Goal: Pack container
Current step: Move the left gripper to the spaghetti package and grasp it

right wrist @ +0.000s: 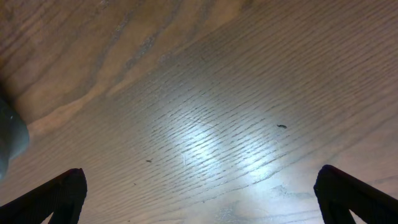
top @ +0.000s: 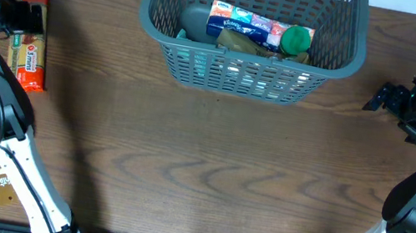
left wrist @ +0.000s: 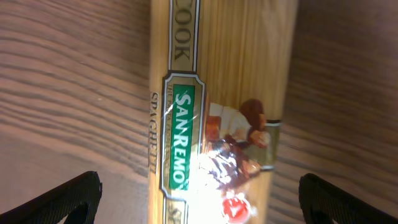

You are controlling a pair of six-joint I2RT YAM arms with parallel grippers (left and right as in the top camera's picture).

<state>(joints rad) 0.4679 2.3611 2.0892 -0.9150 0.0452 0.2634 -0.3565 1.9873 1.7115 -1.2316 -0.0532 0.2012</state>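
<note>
Overhead view: container (top: 244,76) far centre; left end effector (left wrist: 199,196) apart above spaghetti packet (top: 32,53); right end effector (right wrist: 199,196) apart above counter (top: 209,159).

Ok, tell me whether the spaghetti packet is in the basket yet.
No, the spaghetti packet lies on the table, well left of the basket.

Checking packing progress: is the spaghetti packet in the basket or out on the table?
Out. The spaghetti packet lies flat on the table, apart from the basket, beneath the open left gripper.
</note>
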